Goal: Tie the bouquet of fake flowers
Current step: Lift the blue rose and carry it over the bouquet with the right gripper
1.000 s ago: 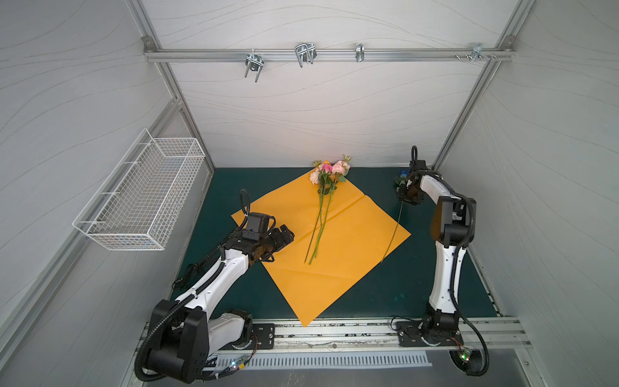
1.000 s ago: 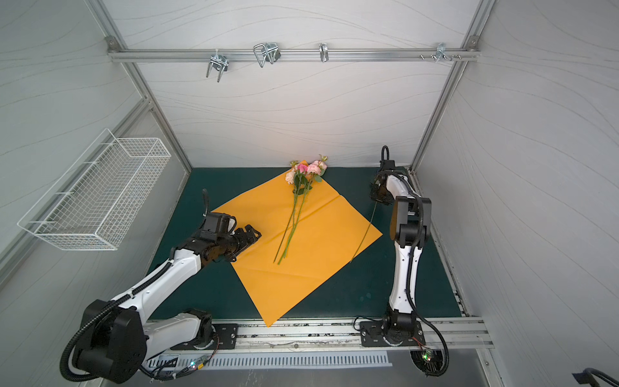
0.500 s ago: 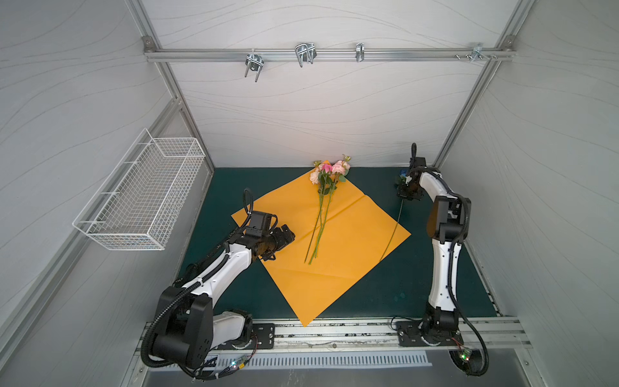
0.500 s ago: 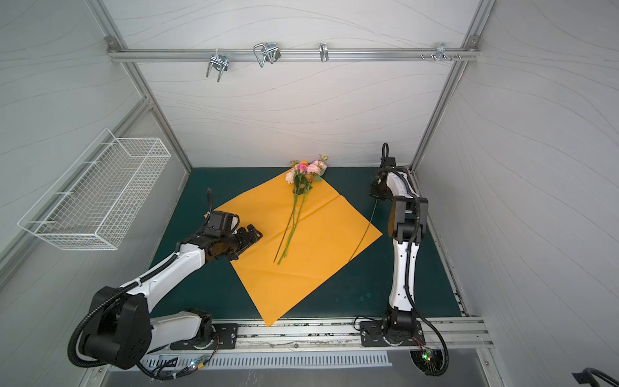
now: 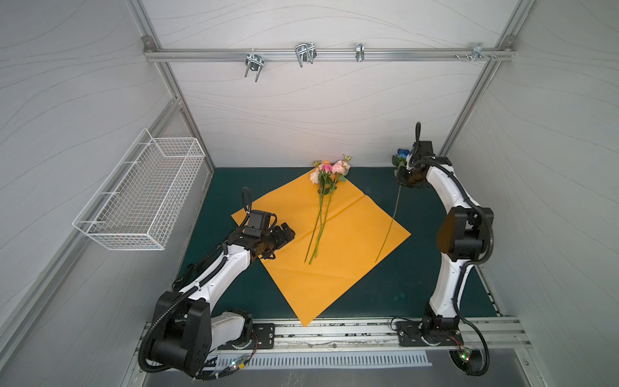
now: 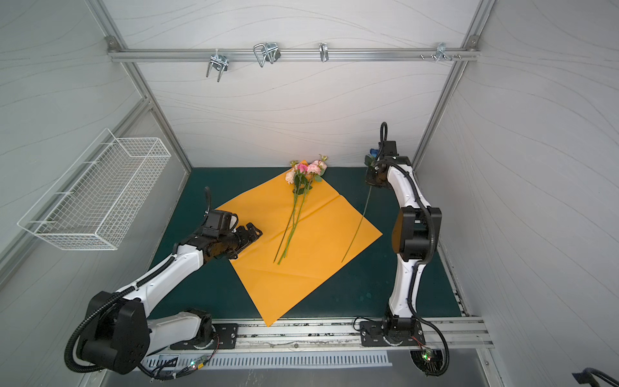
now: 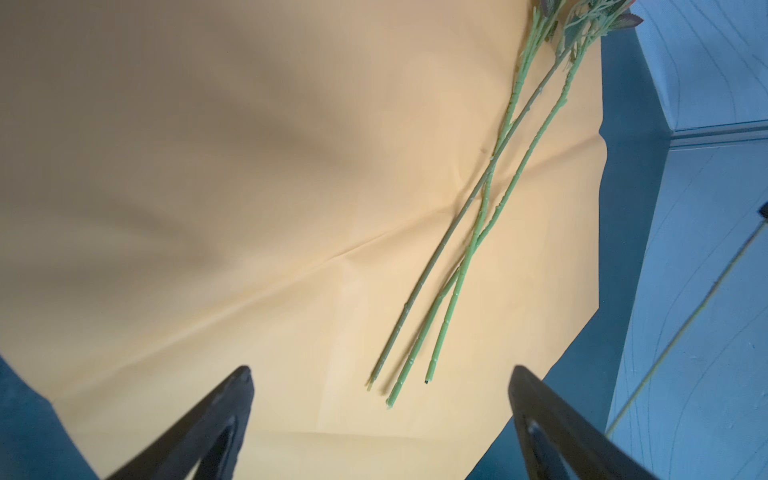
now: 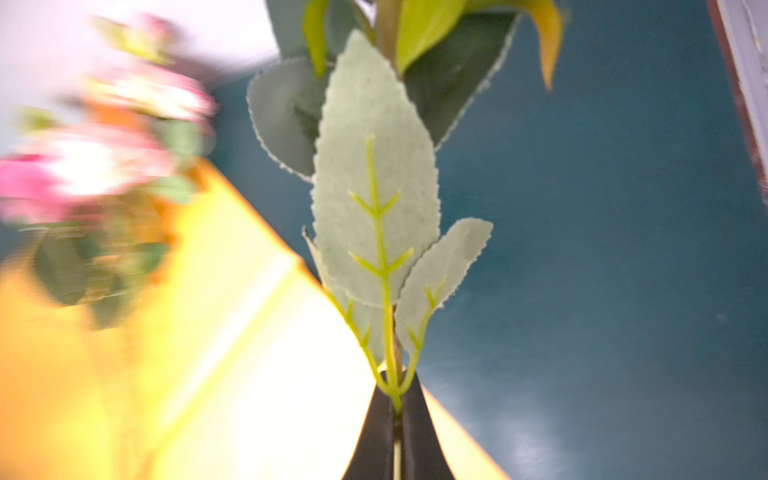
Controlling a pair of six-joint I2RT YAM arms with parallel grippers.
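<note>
The bouquet of fake flowers (image 5: 330,169) (image 6: 306,171) lies on the orange paper (image 5: 335,278), with pink and peach blooms at the far corner. Its green stems (image 7: 469,232) run toward the front. The blue rose (image 5: 403,153) (image 6: 372,152) is apart from the bunch, at the back right. My right gripper (image 5: 403,177) (image 8: 395,386) is shut on the rose's stem just below its leaves (image 8: 374,208). The long stem (image 5: 390,228) trails down to the paper's right corner. My left gripper (image 5: 289,233) (image 7: 382,370) hovers open over the paper's left side, short of the stem ends.
A white wire basket (image 5: 140,197) hangs on the left wall. A metal rail with hooks (image 5: 304,53) crosses the back wall overhead. Dark green mat (image 5: 418,284) surrounds the paper. The arm bases sit on the front rail (image 5: 335,331).
My right jaws have closed on the blue rose's stem and lifted it off the table. The left gripper has edged a little toward the stems, still open.
</note>
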